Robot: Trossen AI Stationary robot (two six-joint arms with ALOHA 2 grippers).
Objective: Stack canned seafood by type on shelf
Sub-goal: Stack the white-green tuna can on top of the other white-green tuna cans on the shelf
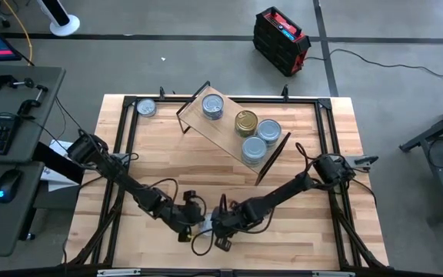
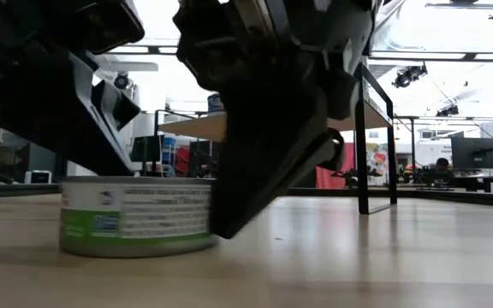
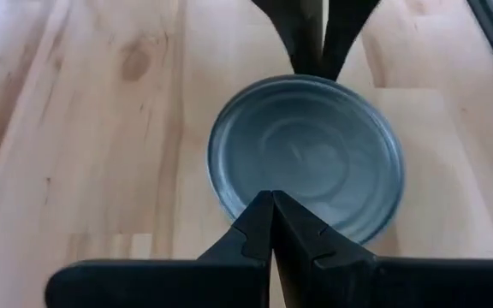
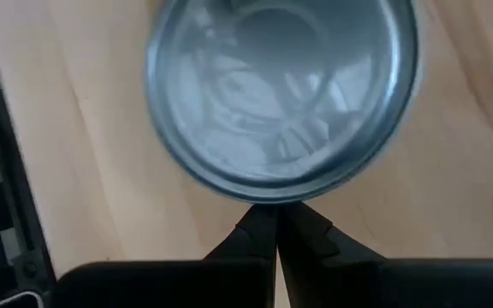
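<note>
Tins are what I am sorting, and the one in hand, a tin (image 3: 306,158), sits on the surface (image 1: 314,223) near six o'clock, between my two arms. The left claw (image 3: 272,231) and the right claw (image 4: 276,227) both stand fully closed, holding nothing, the right tips at the tin's rim, the left tips above its lid.

To do this well I judge one claw must back off, open wider than the tin, then come down square across its rim before lifting toward the shelf (image 1: 229,127), which stands at twelve o'clock with four tins on it, one gold-topped (image 1: 245,121). A fifth tin (image 1: 146,108) lies at eleven o'clock on the surface.

From above, the arms hide the tin only in part. I cannot read its label in the low view.
</note>
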